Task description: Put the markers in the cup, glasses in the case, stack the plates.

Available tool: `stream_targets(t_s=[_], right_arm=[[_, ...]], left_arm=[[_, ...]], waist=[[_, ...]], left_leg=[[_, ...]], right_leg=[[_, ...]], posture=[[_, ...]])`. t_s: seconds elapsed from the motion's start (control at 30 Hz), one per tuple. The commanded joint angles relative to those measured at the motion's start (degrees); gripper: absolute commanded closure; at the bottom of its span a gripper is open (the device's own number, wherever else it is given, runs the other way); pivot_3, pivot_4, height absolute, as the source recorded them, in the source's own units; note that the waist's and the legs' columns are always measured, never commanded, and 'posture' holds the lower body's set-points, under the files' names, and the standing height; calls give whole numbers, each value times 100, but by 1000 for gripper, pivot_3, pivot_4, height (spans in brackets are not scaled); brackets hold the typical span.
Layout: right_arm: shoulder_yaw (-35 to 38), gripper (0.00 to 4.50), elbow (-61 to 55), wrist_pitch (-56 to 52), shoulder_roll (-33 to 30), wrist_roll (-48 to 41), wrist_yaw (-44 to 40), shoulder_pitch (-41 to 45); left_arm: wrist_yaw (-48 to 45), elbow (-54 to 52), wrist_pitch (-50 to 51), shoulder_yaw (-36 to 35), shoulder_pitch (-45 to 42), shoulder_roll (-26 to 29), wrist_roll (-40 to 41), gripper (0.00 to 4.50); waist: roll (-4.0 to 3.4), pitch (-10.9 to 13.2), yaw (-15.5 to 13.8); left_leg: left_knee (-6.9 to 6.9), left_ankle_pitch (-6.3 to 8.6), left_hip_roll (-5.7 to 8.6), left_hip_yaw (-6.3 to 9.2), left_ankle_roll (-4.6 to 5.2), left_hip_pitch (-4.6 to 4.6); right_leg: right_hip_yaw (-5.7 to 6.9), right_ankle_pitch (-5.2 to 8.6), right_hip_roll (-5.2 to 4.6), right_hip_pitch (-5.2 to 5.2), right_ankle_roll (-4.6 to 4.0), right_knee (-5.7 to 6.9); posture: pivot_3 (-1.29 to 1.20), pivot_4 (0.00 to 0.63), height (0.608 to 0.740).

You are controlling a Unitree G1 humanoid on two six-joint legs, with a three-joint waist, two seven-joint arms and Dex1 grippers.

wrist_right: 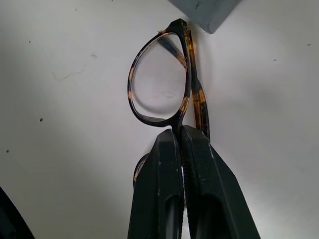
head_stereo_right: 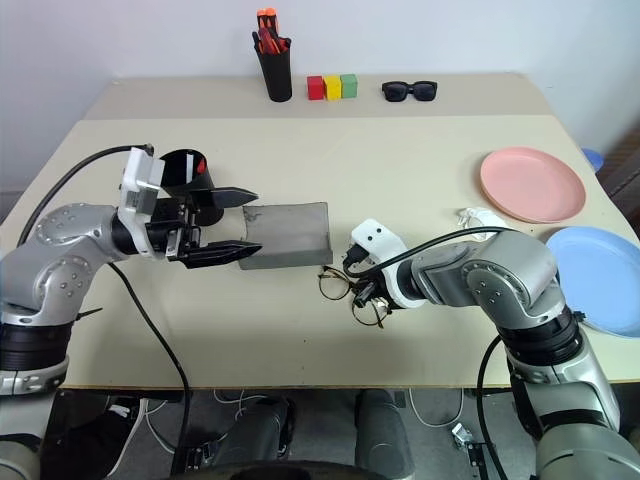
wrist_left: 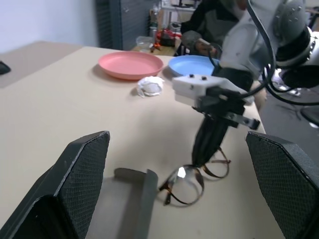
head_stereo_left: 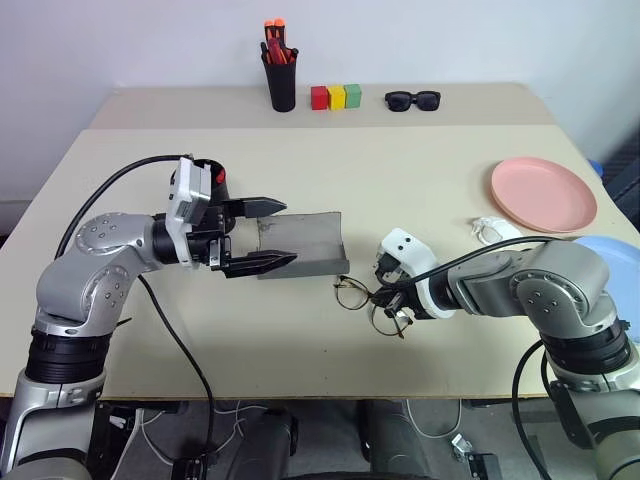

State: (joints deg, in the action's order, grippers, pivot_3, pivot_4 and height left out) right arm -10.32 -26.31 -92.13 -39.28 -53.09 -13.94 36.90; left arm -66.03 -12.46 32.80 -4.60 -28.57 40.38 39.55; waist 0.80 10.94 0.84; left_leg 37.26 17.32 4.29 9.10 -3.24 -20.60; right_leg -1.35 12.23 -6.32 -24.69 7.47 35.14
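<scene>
glasses (wrist_right: 164,84) pinched in right pincer (head_stereo_left: 392,297), left pincer (head_stereo_left: 262,235) spread, beige table (head_stereo_left: 420,190), white wall (head_stereo_left: 120,40)

Head cams look down across the table (head_stereo_left: 420,190); left wrist cam sits low, right wrist cam super close, both seeing the glasses (wrist_right: 164,84).

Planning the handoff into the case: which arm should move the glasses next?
Right. The right gripper is shut on the glasses, right beside the open case. The left gripper hangs open over the case, holding nothing.
</scene>
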Motion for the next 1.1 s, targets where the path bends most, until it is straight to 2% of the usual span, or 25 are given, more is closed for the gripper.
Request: stream_targets(t_s=[0.03,0.3,0.47,0.6,0.87,1.1], right_arm=[[242,4478,-140,-37,-70,-143,-122,145],[787,4478,101,-37,-645,-528,-667,688],[952,4478,250,-15,-639,-290,-770,902],[775,4478,223,320,-644,73,-810,996],[176,4478,801,1231,324,910,-880,1675],[-352,4478,1279,2170,1171,1506,-1181,1714]], left_arm=[[105,-217,224,-59,-116,-7,240,0],[-58,-334,544,-198,382,265,470,0],[-218,-339,592,-329,749,477,568,0],[-341,-211,349,-485,1118,655,430,0],[-371,22,-47,-631,1218,626,333,0],[-418,30,-194,-677,1375,605,327,0]], waist=[[0,0,1],[-2,2,12],[-1,2,-4],[-2,2,0],[-2,3,13],[-2,2,20]], left_leg=[[0,0,0,0,0,0],[-2,0,-1,-1,0,0],[-2,0,-2,-2,0,-1],[-3,0,-2,-2,1,-2],[-5,-1,-5,-3,-2,-1],[-4,-5,-4,-1,-8,-38]], right_leg=[[0,0,0,0,0,0],[0,0,2,0,0,-3],[0,1,1,0,-1,-3],[0,1,1,0,-1,-6],[0,1,2,-3,-2,-5],[-2,-3,1,-45,-6,4]], posture=[[0,150,740],[0,150,740],[0,150,740],[0,150,740],[0,150,740],[0,150,740]])
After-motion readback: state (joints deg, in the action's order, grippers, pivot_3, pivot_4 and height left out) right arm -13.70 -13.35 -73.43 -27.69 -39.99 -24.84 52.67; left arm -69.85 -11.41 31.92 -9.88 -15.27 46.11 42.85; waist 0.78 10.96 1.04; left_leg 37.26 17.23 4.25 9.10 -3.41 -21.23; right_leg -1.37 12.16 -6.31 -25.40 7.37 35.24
